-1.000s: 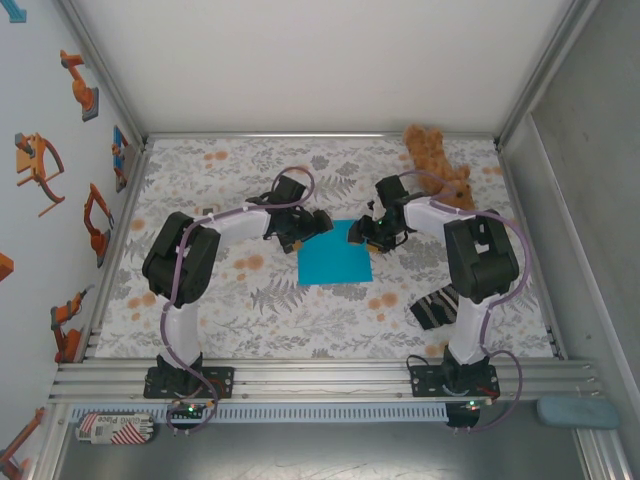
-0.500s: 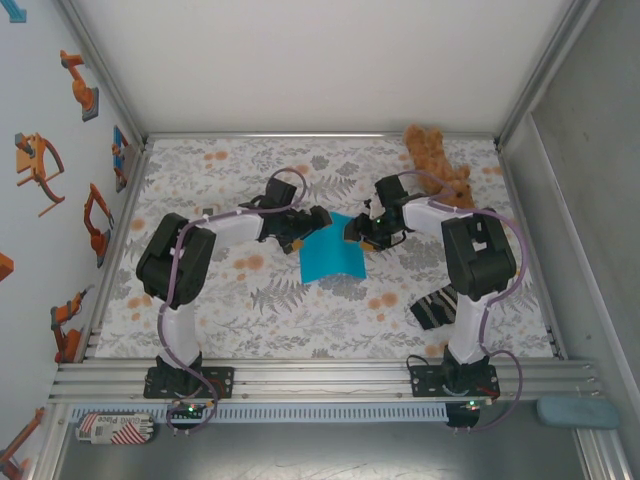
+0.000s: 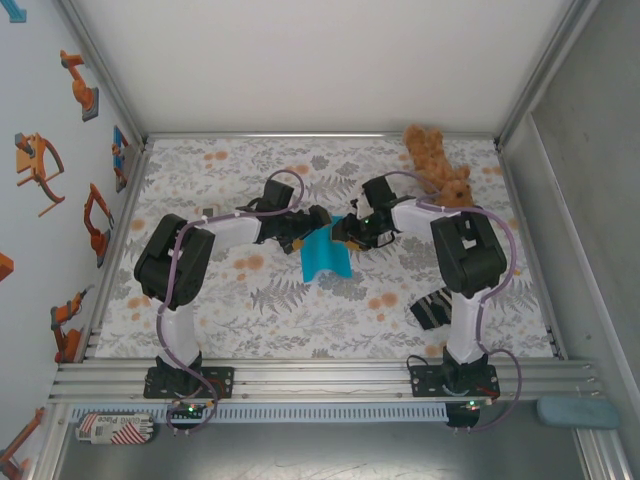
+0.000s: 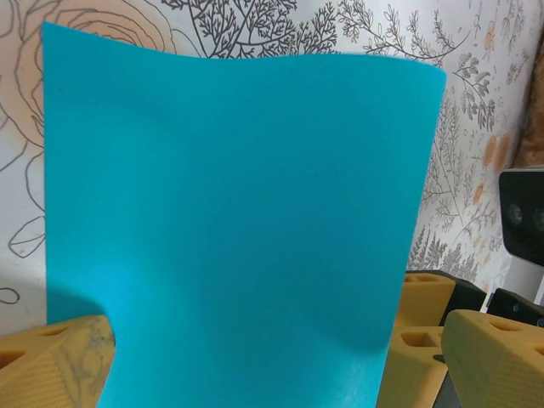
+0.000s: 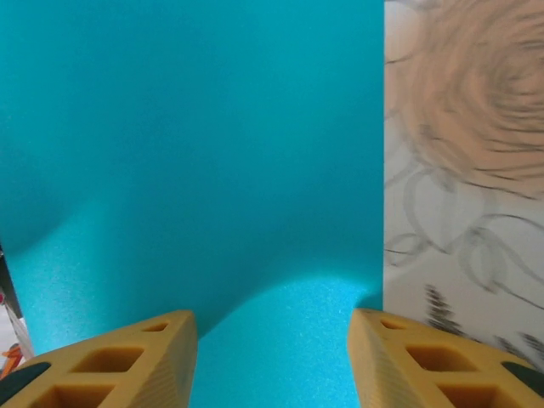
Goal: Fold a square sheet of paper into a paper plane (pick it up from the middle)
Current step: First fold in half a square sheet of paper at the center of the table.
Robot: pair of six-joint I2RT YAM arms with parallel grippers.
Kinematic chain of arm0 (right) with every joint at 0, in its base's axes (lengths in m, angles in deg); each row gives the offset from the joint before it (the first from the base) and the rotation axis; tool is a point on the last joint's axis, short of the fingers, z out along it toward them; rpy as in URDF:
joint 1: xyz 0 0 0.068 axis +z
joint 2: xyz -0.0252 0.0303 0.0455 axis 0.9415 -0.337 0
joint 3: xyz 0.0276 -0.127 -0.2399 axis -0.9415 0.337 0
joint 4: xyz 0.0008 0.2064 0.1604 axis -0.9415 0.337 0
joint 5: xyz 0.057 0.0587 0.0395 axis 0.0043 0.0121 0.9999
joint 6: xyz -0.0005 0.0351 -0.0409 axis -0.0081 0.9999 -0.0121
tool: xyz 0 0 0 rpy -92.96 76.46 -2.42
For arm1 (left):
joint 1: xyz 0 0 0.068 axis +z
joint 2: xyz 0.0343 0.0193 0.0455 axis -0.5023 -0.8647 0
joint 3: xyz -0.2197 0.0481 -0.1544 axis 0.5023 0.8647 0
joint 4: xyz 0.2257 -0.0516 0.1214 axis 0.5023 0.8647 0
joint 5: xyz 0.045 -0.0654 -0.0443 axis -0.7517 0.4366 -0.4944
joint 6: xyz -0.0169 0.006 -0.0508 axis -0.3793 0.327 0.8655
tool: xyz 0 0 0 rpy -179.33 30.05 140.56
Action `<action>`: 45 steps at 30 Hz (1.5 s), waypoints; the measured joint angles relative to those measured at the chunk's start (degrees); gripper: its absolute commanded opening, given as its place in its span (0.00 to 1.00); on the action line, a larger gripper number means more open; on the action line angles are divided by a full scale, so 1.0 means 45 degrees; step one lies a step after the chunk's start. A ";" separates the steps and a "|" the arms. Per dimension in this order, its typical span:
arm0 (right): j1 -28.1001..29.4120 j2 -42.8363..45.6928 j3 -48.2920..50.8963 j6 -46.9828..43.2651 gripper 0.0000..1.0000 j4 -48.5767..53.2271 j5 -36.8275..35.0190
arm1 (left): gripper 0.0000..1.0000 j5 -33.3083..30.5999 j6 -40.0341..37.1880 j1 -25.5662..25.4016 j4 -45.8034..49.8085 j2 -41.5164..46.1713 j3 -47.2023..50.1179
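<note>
The square sheet of paper [image 3: 326, 256] is bright cyan and bows up into an arch at the middle of the table, uncreased. A paper plane is out of view. My left gripper [image 3: 311, 223] presses at the sheet's left far side and my right gripper [image 3: 346, 229] at its right far side, nearly meeting. In the left wrist view the paper [image 4: 238, 212] rises between the spread yellow fingers [image 4: 59, 357] of the open left gripper [image 4: 276, 348]. In the right wrist view the right gripper [image 5: 272, 336] is open too, with the paper [image 5: 195, 153] bulging between its fingers [image 5: 429, 365].
A brown teddy bear [image 3: 440, 165] lies at the back right. A dark striped cloth [image 3: 435, 305] rests beside the right arm's base. The floral table cover [image 3: 230, 300] stretches to the metal rails. The right gripper's yellow fingers [image 4: 425, 293] show close by in the left wrist view.
The right gripper has moved toward the left one. The flat sheet has narrowed in the top view and buckled upward into an arch between them.
</note>
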 measured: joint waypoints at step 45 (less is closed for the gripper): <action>-0.1904 0.4172 0.3818 0.2453 0.69 -0.6334 0.0597 | 0.29 0.0733 -0.2715 0.0631 0.1661 0.2681 -0.0500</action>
